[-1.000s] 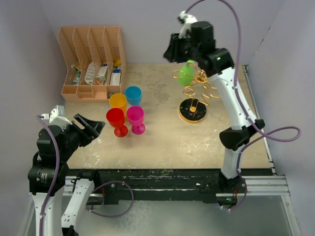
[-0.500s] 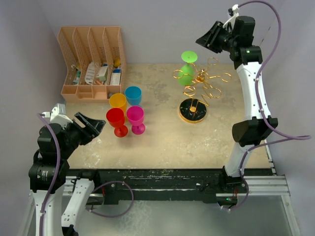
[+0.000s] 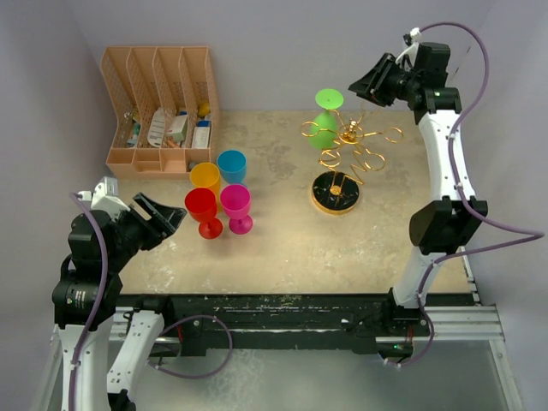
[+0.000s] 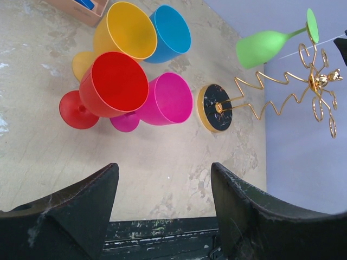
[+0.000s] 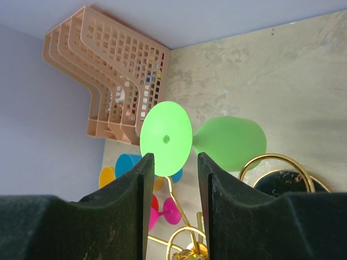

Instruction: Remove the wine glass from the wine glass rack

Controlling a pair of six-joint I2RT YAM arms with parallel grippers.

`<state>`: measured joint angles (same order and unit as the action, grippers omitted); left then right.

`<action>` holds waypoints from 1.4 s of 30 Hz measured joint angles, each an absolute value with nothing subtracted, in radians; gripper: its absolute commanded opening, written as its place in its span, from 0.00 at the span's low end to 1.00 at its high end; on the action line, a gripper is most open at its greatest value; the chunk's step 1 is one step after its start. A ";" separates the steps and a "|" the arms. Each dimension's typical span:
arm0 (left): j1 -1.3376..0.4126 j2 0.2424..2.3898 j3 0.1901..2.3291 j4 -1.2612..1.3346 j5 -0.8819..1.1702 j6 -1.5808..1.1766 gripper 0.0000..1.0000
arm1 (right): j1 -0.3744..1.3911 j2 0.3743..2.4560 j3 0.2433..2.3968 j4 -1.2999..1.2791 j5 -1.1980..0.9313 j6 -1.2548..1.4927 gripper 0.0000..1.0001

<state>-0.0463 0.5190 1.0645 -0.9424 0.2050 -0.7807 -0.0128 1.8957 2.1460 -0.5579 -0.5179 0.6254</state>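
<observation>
A green wine glass (image 3: 325, 120) hangs upside down on the left arm of the gold wire wine glass rack (image 3: 353, 147), which stands on a round dark base (image 3: 336, 192). Its foot (image 5: 166, 138) and bowl (image 5: 230, 142) show in the right wrist view, and it also shows in the left wrist view (image 4: 265, 45). My right gripper (image 3: 366, 84) is open and empty, raised above and right of the glass. My left gripper (image 3: 163, 219) is open and empty at the near left.
Red (image 3: 202, 211), pink (image 3: 236, 205), yellow (image 3: 205, 177) and blue (image 3: 231, 165) cups stand together left of centre. An orange slotted organizer (image 3: 160, 107) with small items sits at the back left. Purple walls enclose the table.
My right arm has swung from over the rack slightly down and to the right, leaving the green glass hanging on the rack. The left arm has barely moved.
</observation>
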 measured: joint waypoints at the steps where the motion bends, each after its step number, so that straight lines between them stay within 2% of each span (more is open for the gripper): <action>1: -0.046 0.519 1.065 -0.942 0.205 -0.781 0.72 | -0.012 1.896 2.140 -0.556 -0.527 0.625 0.39; 21: -0.046 0.520 1.041 -0.940 0.208 -0.774 0.72 | 0.030 1.977 2.150 -0.556 -0.566 0.560 0.38; 42: -0.046 0.517 1.035 -0.943 0.208 -0.774 0.72 | 0.064 1.998 2.159 -0.565 -0.516 0.549 0.37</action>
<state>-0.0463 0.5175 1.0348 -0.9432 0.2085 -0.7738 0.0635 1.9980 2.1590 -0.5652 -0.5159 0.5488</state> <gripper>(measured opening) 0.720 0.369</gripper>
